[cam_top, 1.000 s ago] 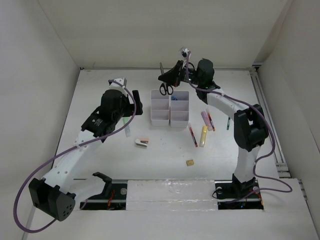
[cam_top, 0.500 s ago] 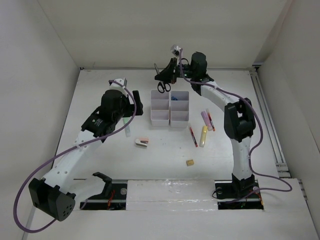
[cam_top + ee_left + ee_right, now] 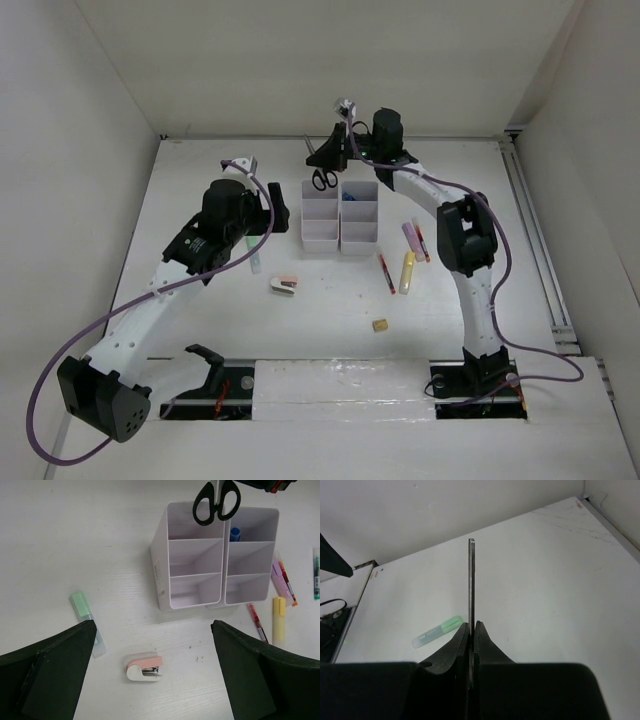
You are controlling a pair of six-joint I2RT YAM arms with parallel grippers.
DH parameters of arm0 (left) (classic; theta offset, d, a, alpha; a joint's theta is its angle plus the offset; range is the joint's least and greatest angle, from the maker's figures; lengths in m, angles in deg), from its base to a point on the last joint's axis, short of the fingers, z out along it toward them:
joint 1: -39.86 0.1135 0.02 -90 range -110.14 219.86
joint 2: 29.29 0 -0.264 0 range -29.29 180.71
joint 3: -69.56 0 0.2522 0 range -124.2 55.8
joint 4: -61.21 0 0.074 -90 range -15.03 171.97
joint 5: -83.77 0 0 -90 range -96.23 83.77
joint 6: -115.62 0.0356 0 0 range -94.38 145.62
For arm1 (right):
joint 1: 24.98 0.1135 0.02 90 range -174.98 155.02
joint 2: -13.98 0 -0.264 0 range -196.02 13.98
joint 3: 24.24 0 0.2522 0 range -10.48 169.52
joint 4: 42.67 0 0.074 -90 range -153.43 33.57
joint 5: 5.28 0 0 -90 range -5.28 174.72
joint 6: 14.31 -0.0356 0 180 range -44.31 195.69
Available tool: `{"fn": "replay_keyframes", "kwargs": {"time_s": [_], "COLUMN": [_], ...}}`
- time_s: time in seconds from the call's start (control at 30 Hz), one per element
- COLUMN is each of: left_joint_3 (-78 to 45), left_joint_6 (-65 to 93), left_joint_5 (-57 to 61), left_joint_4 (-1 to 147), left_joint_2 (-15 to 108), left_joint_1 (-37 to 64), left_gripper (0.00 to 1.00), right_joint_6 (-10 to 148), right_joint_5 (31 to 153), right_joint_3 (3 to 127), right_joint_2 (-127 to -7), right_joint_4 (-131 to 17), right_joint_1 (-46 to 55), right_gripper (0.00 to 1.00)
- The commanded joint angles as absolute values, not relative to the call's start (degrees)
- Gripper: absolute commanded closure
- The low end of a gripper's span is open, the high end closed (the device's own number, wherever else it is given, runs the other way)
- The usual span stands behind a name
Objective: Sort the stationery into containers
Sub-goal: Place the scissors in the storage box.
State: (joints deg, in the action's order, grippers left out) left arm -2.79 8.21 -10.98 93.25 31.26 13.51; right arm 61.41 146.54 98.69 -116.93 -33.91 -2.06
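My right gripper (image 3: 324, 156) is shut on the blade (image 3: 471, 580) of the black-handled scissors (image 3: 323, 179). They hang handles down over the back-left compartment of the white organisers (image 3: 320, 243), as the left wrist view shows (image 3: 216, 502). The blue-capped glue bottle (image 3: 235, 532) stands in the back-right compartment. My left gripper (image 3: 270, 215) is open and empty, above the white-pink stapler (image 3: 144, 666), left of the organisers (image 3: 160, 575). A red pen (image 3: 386, 270), yellow highlighter (image 3: 407, 270), pink highlighter (image 3: 411, 237) and tan eraser (image 3: 380, 325) lie on the table to the right.
A green highlighter (image 3: 87, 622) lies left of the organisers, also in the right wrist view (image 3: 437, 631). A green pen (image 3: 457, 246) lies at the right near my right arm. White walls close in the table at the back and both sides.
My right gripper has moved down and slightly left with the scissors, bringing the handles lower over the back-left compartment. The left arm has not moved.
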Motion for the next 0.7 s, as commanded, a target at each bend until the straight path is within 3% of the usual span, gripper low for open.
{"fn": "replay_keyframes", "kwargs": {"time_s": [0.0,0.5,0.67], "left_joint_3": [-3.5,-3.5,-3.5], "left_joint_6": [8.9,9.4,9.4], "left_joint_5": [-9.1,-7.4,-7.4], "left_joint_4": [92.4,92.4,92.4], "left_joint_2": [30.3,30.3,30.3], "left_joint_1": [13.5,13.5,13.5], "left_gripper": [0.00,0.00,0.00], "right_joint_6": [63.7,66.6,66.6], "right_joint_5": [146.4,144.1,144.7], "right_joint_3": [101.3,101.8,100.6], "right_joint_2": [-118.4,-120.6,-120.1], "right_joint_4": [-33.0,-35.2,-35.2], "right_joint_1": [-0.7,-0.2,-0.2], "right_gripper": [1.00,1.00,0.78]}}
